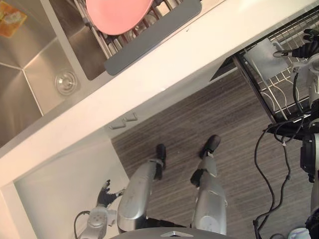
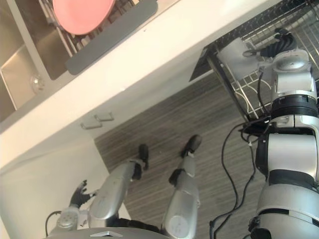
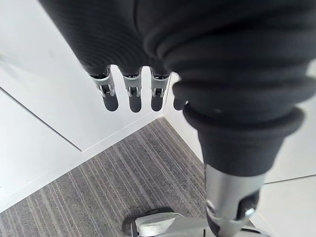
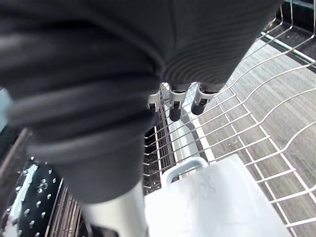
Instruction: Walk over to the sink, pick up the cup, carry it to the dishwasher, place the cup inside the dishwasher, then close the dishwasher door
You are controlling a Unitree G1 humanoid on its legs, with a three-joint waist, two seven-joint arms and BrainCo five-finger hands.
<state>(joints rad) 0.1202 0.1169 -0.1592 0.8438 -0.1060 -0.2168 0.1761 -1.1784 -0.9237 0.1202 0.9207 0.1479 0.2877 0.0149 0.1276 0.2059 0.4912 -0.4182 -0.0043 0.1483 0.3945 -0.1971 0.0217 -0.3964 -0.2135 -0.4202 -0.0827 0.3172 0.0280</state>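
Under the long white countertop [image 1: 199, 55] lies a grey striped floor [image 1: 199, 119], with flat white cabinet fronts [image 1: 65, 189] beside it; the head views show a stainless steel sink [image 1: 30, 74] and a round pink plate [image 1: 117, 12] standing in a wire drainer. At the right, the white handled cup [image 2: 233, 52] sits in the dishwasher's white wire rack [image 1: 281, 97]; the right wrist view shows the right hand [image 4: 175, 106] just above it, fingers straight, holding nothing; the left hand [image 3: 131, 96] hangs by the cabinets, fingers relaxed and empty.
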